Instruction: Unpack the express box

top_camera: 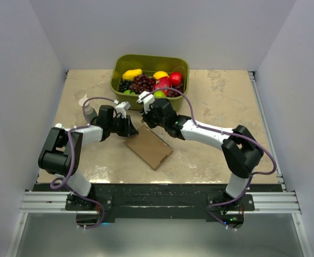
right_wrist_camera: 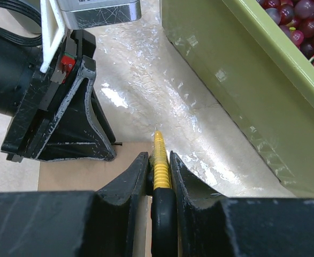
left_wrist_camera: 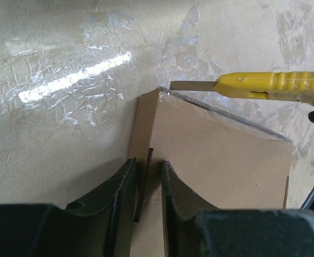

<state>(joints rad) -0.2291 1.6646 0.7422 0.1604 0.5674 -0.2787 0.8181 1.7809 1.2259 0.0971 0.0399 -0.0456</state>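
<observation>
The express box [top_camera: 155, 151] is a flat brown cardboard mailer lying on the table in front of the tub. My left gripper [top_camera: 132, 128] is at its left far corner; in the left wrist view [left_wrist_camera: 147, 163] the jaws stand narrow around a thin upright edge of the box [left_wrist_camera: 221, 160]. My right gripper [top_camera: 146, 119] is shut on a yellow utility knife [right_wrist_camera: 160, 152]. The knife [left_wrist_camera: 269, 83] has its metal blade [left_wrist_camera: 191, 85] out, its tip at the box's far corner along the taped far edge. The box also shows in the right wrist view [right_wrist_camera: 92, 174].
An olive-green tub [top_camera: 182, 65] of fruit [top_camera: 146, 83] stands just behind the box; its wall [right_wrist_camera: 226, 80] is close to the right of the knife. A small pale object [top_camera: 86, 106] stands by the left arm. White walls enclose the table.
</observation>
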